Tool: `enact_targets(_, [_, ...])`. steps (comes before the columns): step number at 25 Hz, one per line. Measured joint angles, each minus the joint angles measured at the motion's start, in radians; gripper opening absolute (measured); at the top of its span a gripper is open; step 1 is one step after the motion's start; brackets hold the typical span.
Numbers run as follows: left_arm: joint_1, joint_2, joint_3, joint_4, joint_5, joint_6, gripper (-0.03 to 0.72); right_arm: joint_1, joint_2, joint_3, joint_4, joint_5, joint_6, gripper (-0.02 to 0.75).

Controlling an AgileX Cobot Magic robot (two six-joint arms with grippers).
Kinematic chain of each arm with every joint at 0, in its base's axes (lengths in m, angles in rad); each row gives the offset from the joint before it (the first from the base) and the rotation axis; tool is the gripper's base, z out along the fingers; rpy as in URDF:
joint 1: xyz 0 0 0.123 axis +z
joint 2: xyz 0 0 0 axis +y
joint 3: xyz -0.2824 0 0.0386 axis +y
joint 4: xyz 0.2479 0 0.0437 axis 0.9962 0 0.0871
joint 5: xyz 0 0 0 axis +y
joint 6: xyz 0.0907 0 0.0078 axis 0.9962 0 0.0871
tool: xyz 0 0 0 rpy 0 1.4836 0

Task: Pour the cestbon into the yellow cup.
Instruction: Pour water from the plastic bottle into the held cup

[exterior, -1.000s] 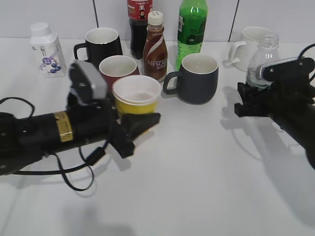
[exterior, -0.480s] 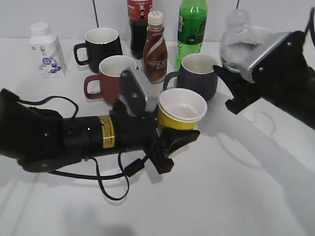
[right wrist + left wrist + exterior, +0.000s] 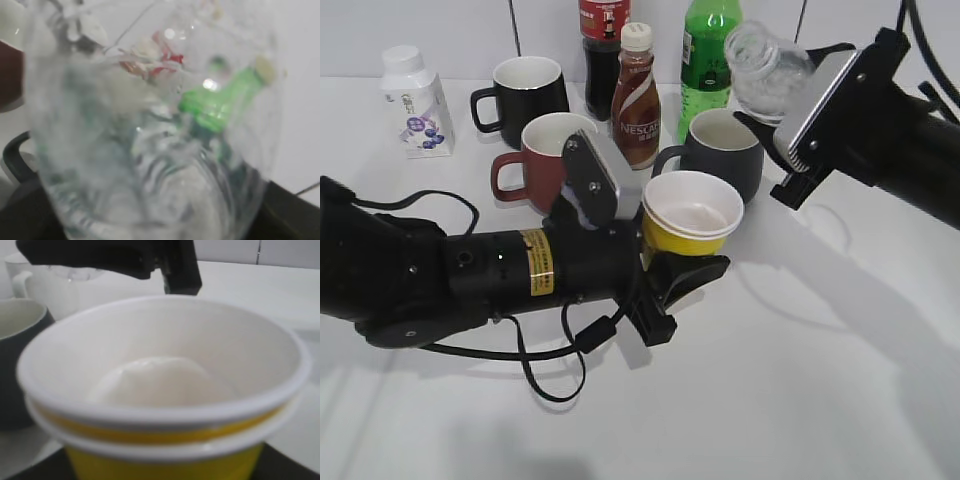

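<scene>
My left gripper [image 3: 665, 268] is shut on the yellow cup [image 3: 692, 215] and holds it upright above the table, in front of the dark grey mug. The cup fills the left wrist view [image 3: 165, 405], its white inside showing. My right gripper [image 3: 772, 110] is shut on the cestbon [image 3: 765, 70], a clear ribbed bottle with no cap, tilted with its mouth up and to the left, above and to the right of the cup. The bottle fills the right wrist view [image 3: 150, 140], blurred. Its label is hidden.
Behind the cup stand a dark grey mug [image 3: 720, 150], a red mug [image 3: 545, 150], a black mug [image 3: 525, 88], a Nescafe bottle [image 3: 635, 100], a cola bottle [image 3: 603, 40], a bright green bottle [image 3: 710, 55] and a small white bottle [image 3: 413, 102].
My left arm carried the yellow cup right, to the middle of the table. My right gripper lifted the cestbon off the table, moved it left and tilted its mouth leftward.
</scene>
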Motion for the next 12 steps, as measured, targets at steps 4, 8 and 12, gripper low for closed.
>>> enact_targets(4, [0.0,0.0,0.0,-0.038,0.0,0.0,0.373,0.0,0.0,-0.02,-0.013,0.023,-0.056,0.472])
enact_targets(8, [0.0,0.0,0.0,-0.062,0.0,0.0,0.373,0.0,0.0,-0.023,-0.014,0.036,-0.112,0.472])
enact_targets(12, [0.0,0.0,0.0,-0.067,0.0,0.0,0.373,0.0,0.0,-0.027,-0.016,0.04,-0.168,0.472])
